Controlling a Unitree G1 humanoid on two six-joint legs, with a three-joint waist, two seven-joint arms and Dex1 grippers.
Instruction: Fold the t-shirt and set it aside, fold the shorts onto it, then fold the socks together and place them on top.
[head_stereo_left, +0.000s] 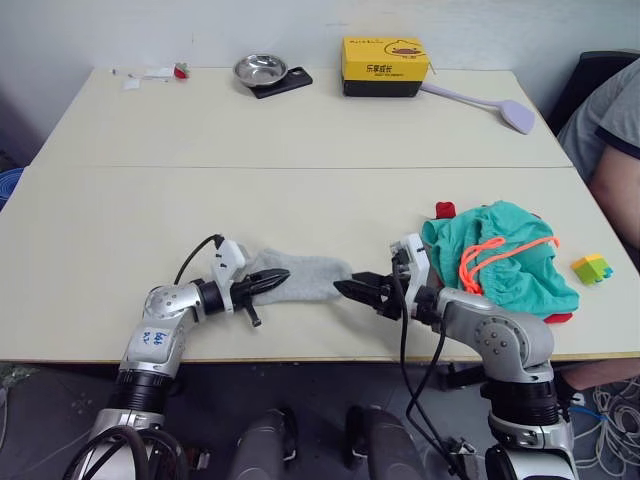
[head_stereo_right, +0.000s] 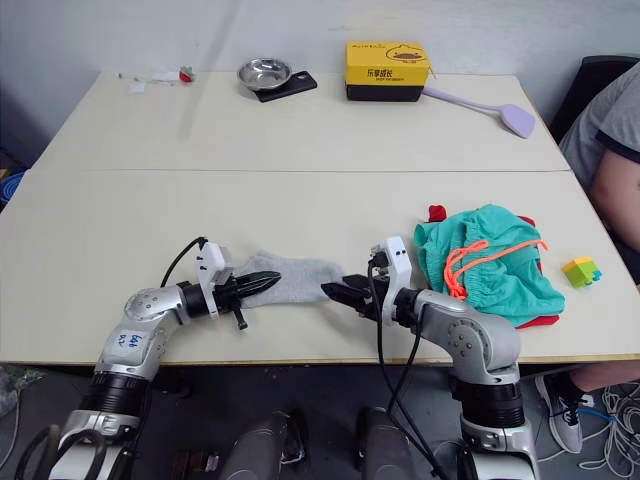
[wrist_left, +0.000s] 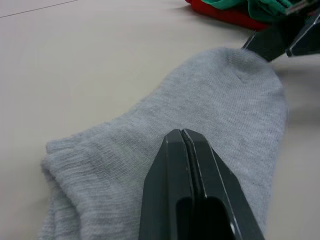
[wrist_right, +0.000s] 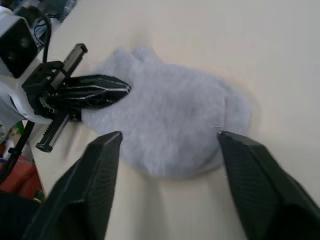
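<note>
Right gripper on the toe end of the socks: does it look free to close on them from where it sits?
Probably yes. The right gripper is open with its fingers either side of the near end of the socks, nothing between. The left gripper is shut at the far end, apart from it.

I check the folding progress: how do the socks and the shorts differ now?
The socks are light grey, small and lie flat between both grippers; the shorts are teal-green, much bigger and sit bunched atop the red t-shirt. The left gripper rests shut on the socks; nothing touches the shorts. Both lie on the table.
</note>
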